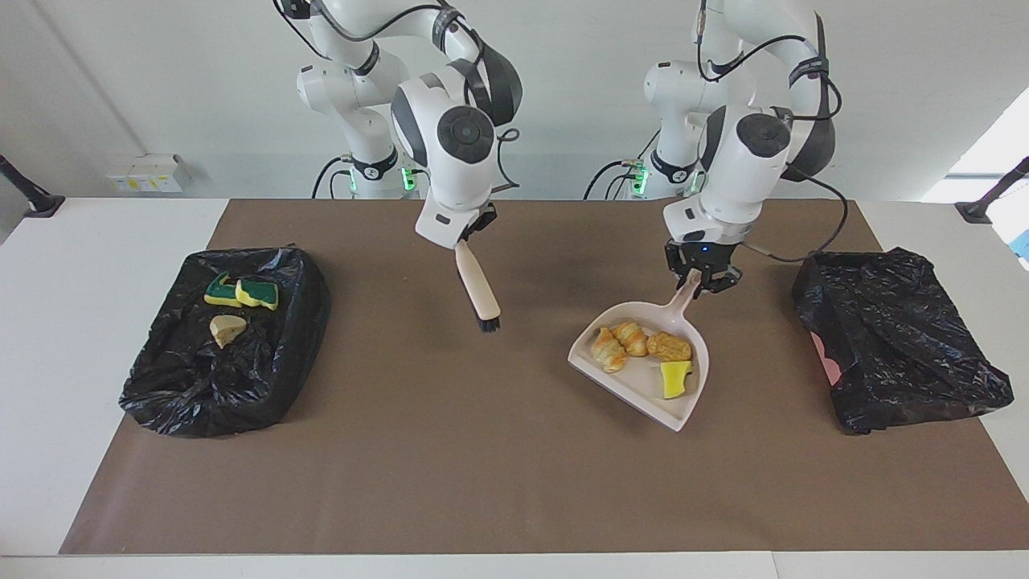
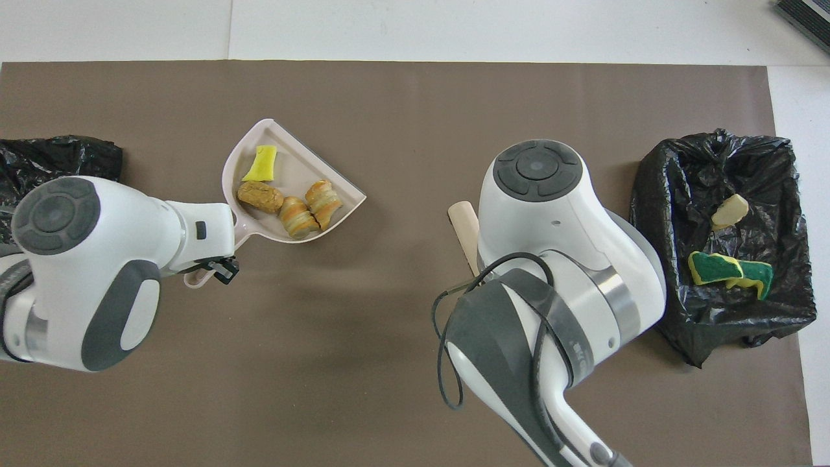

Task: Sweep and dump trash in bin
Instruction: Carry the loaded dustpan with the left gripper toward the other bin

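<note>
The left gripper (image 1: 701, 277) is clamped on the handle of a beige dustpan (image 1: 691, 378) raised over the brown mat (image 1: 450, 450), its open mouth pointing away from the robots. Four pieces of trash (image 1: 641, 347) lie in the pan; three more sit in the black-lined bin (image 1: 193, 394) at the right arm's end of the tabletop. The right gripper (image 1: 466, 237), hidden under its wrist from overhead, grips a brush (image 1: 480, 291) hanging bristles-down.

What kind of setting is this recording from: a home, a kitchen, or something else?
Most likely a robotics lab or test bench, not a home: two robot arms are mounted at a white table covered with a brown mat, a black-bagged bin sits at each end, and the wall is bare.
</note>
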